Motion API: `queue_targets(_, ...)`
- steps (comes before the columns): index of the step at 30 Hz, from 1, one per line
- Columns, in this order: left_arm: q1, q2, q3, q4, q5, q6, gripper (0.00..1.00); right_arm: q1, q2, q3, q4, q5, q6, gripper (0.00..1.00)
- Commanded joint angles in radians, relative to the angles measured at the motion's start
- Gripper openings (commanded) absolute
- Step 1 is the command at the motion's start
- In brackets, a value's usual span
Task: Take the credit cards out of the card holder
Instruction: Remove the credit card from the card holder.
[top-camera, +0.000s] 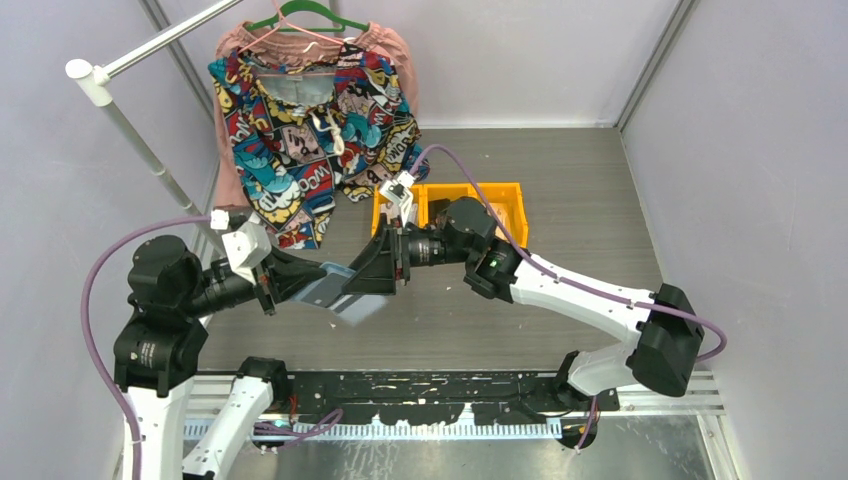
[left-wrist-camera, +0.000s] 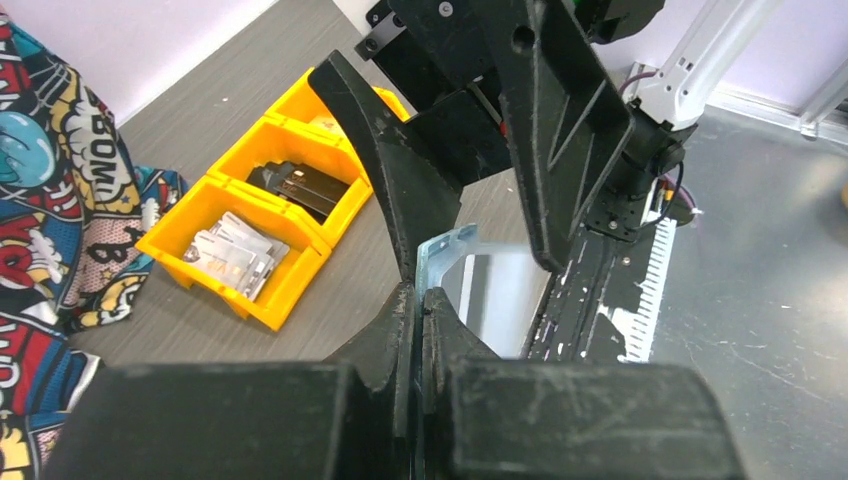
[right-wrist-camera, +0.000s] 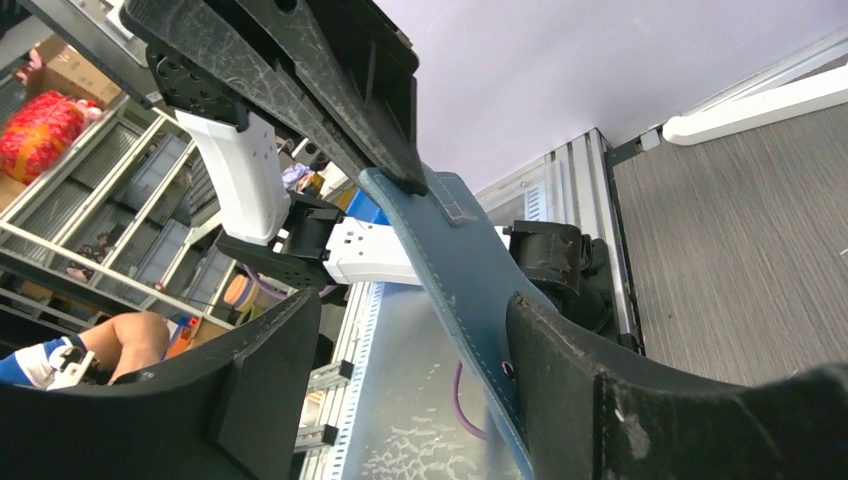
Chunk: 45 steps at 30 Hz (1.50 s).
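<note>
Card holder: the card holder (top-camera: 330, 288) hangs in the air above the counter (top-camera: 560, 170), between the two arms and resting on nothing.
Left jaws: the left gripper (top-camera: 298, 282) is clamped on the holder's left end, its fingers pressed flat together on the thin cover.
Right jaws: the right gripper (top-camera: 360, 283) stands spread, one finger on each side of the holder's free end. In the right wrist view the cover lies against one finger and apart from the other, so nothing is pinched.
Long axis: it runs from the left jaws to the right jaws, across the counter and sloping a little downward to the right. The left wrist sees it edge-on.
Cards: several pale credit cards (left-wrist-camera: 235, 258) lie in the end compartment of the orange bin (top-camera: 512, 205). I cannot tell whether any remain in the holder.
Sleeve: a clear sleeve (left-wrist-camera: 497, 290) hangs below the cover, facing the right arm's side.
Working arm: likely the right, since it sits at the free end while the left only steadies.
Open room: there is bare counter below and to the right. The bin is just behind the right wrist, and the patterned shirt (top-camera: 300, 140) is well apart at the back left.
Risk: the holder is well back from the counter's front edge, so a slipped card could fall onto the counter.
</note>
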Motion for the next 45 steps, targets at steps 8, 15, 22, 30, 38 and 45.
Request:
queue_targets(8,-0.005,0.031,0.056,0.048,-0.035,-0.068,0.00,0.017,-0.002,0.059,0.026,-0.051,-0.005,0.60)
queue_targets(15,-0.004,0.052,0.058,0.101,0.018,-0.253,0.00,0.051,-0.006,0.096,-0.114,-0.007,-0.089,0.49)
queue_targets(22,-0.004,0.053,0.032,0.015,0.078,-0.307,0.45,0.052,-0.037,0.110,-0.169,0.031,-0.104,0.01)
queue_targets(30,-0.004,0.053,-0.072,-0.042,0.230,-0.442,0.47,0.049,-0.074,0.095,-0.205,-0.019,-0.124,0.01)
queue_targets(38,-0.004,0.049,-0.134,-0.020,0.286,-0.476,0.12,0.040,-0.073,0.111,-0.215,-0.042,-0.118,0.09)
queue_targets(45,-0.004,0.028,-0.184,0.094,-0.026,-0.558,0.00,-0.045,-0.183,0.130,-0.397,0.283,-0.131,0.65)
